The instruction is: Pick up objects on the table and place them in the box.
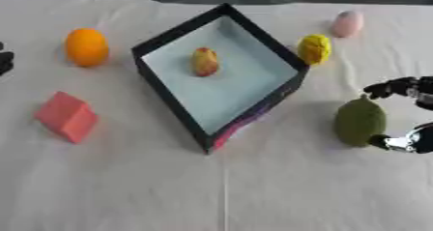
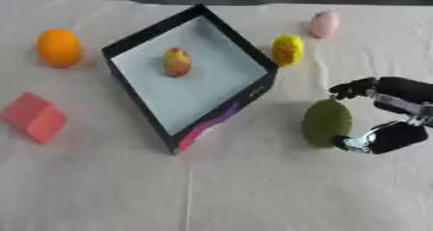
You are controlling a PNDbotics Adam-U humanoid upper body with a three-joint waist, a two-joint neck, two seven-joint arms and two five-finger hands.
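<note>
— Seen on the counter [image 1: 253,196]?

— Draped in a pale cloth. Near the middle, a black-walled box [image 1: 169,104] set cornerwise, pale floor inside, a streak of pink low on its near outer wall.

— Inside the box?

— One small oval fruit [image 1: 205,61], yellow blushing red, lying on the floor toward the far corner, clear of the walls.

— Outside it?

— Left of the box, an orange [image 1: 86,47], well apart from the wall. Nearer and further left, a red block [image 1: 66,116], tilted on the cloth. Beyond the right wall, a yellow lumpy fruit [image 1: 314,49], just beside the box's right corner. Further back and right, a pale pink egg-shaped thing [image 1: 347,23].

— And the right hand [image 2: 397,111]?

— Reaching in from the right edge, at the dark green oval fruit [image 2: 326,122] standing right of the box, apart from it. Fingers [image 2: 353,88] curled over the fruit's far upper side, thumb tip against its near lower side; not yet closed on the green fruit between them. Fruit resting on the cloth.

— The left hand [image 1: 5,61]?

— Only a dark sliver at the left edge in the left eye view, level with the orange. Fingers spread or curled: cannot tell.
</note>
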